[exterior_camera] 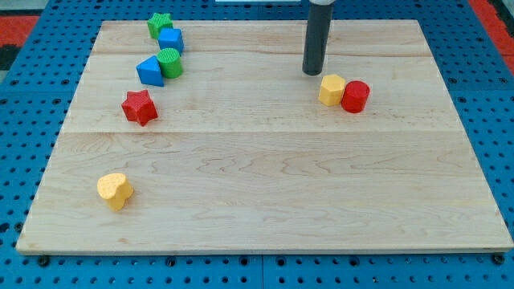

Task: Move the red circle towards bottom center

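On the tabletop (265, 185), a pale wood board with visible grain and two faint seams, eight small blocks are sitting; blue pegboard (24, 96) is showing around it. Blocks are looking like painted wood, matte.

Upper right: the red circle (355, 96), a short cylinder, is touching the right side of the yellow hexagon (332, 90). My tip (312, 73), the end of a straight dark rod, is sitting just above and left of the yellow hexagon, apart from it. So the red circle is lying to the lower right of my tip, with the hexagon between them. No fingers on this rig, just the rod, so nothing is opening or pinching.

Upper left cluster: green star (160, 24) at the top, blue cube (171, 39) just below it, green circle (169, 62) below that, touching the blue triangle (149, 71) on its left. Red star (139, 107) is sitting a bit lower, apart from them. Yellow heart (115, 190) is lying alone near the lower left.
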{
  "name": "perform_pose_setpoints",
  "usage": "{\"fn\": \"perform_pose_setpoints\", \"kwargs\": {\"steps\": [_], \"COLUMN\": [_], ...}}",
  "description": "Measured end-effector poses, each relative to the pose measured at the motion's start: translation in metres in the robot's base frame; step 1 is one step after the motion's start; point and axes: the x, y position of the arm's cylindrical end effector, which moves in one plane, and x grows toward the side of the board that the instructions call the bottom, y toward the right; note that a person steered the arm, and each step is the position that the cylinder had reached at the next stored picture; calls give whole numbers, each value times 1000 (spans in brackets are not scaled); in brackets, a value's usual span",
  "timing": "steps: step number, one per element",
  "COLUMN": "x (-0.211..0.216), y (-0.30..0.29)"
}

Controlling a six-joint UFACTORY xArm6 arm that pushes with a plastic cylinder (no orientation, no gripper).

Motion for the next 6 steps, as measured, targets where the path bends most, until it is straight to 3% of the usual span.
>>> {"fn": "perform_pose_setpoints", "kwargs": {"steps": [1,2,3,4,5,6], "x": [38,104,164,172,130,130], "y": [53,88,98,94,103,62]}}
